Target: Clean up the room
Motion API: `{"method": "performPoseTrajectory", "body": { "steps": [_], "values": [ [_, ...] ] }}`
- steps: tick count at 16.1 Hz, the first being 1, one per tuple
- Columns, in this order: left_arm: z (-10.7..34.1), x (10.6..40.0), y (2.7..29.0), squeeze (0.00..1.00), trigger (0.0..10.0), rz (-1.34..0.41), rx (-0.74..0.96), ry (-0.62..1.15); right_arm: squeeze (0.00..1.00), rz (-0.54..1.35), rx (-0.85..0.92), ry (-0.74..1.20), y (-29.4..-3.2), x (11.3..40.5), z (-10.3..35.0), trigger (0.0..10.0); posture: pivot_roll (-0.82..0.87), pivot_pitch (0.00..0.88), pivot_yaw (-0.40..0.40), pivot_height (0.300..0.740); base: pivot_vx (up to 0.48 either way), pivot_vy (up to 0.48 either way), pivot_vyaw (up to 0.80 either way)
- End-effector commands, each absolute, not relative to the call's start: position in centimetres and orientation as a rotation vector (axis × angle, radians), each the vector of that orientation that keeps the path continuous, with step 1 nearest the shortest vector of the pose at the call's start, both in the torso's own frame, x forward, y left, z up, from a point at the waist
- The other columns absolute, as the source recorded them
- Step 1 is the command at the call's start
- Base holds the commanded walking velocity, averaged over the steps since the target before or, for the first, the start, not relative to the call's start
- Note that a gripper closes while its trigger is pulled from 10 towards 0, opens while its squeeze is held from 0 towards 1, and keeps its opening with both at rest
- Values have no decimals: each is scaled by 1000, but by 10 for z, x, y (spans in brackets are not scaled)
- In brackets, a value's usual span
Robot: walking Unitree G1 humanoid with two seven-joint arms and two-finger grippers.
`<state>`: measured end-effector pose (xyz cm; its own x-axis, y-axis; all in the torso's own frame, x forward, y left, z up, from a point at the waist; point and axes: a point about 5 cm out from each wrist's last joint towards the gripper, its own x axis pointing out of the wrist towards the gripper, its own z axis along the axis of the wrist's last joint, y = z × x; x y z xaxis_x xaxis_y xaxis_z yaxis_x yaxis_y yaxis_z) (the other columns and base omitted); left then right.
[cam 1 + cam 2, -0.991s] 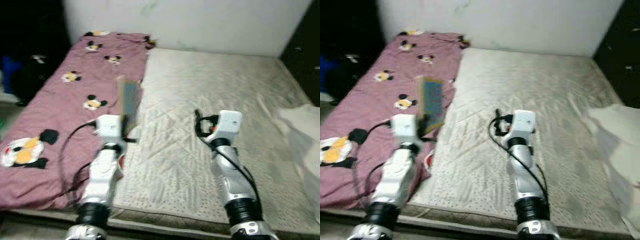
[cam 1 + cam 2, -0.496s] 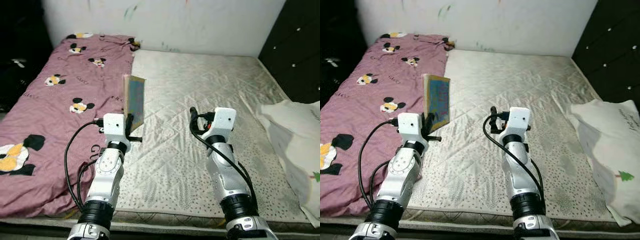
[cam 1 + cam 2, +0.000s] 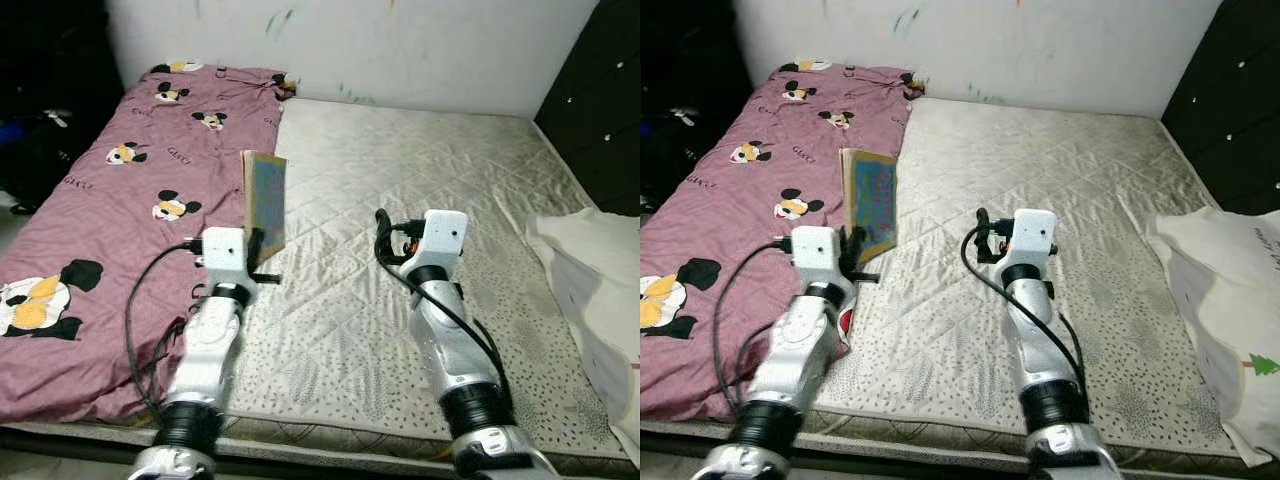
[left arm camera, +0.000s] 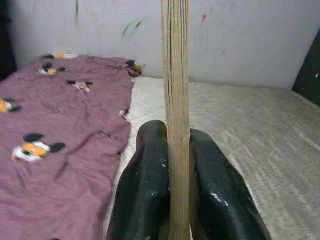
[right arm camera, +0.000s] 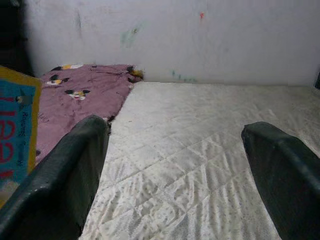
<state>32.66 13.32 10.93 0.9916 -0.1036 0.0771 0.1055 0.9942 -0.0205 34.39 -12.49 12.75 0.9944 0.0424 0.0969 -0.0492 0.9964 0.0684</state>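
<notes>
Book (image 3: 265, 200) upright, clamped in raised left claw (image 4: 175, 187) over mattress (image 3: 400, 200).

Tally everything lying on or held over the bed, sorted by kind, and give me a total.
Book, held upright in the left end effector: 1
Purple cartoon-print blanket, spread on the left side: 1
White pillow, at the right edge: 1
Total: 3
</notes>
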Motion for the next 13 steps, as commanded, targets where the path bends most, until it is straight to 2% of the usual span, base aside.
{"method": "performPoseTrajectory", "body": {
  "steps": [1, 4, 7, 13],
  "values": [
    [119, 322, 147, 0, 10000, -77, 10, -138, 0, 51, 35, -117, -137, 340, 130, 10000, -48, 5, -25, 740, 0, 0, 0],
    [105, 290, 186, 0, 10000, -7, 86, -100, 0, 52, -47, -117, -167, 321, 125, 10000, -56, 11, -22, 740, 0, 0, 0],
    [89, 268, 199, 0, 10000, 3, 128, -47, 0, 54, -83, -73, -179, 308, 113, 10000, -45, 12, -29, 740, 0, 0, 0],
    [98, 277, 187, 0, 10000, -12, 80, -54, 0, 90, -88, -76, -169, 309, 118, 10000, -50, 0, -29, 740, 0, 0, -800]
  ]
}}
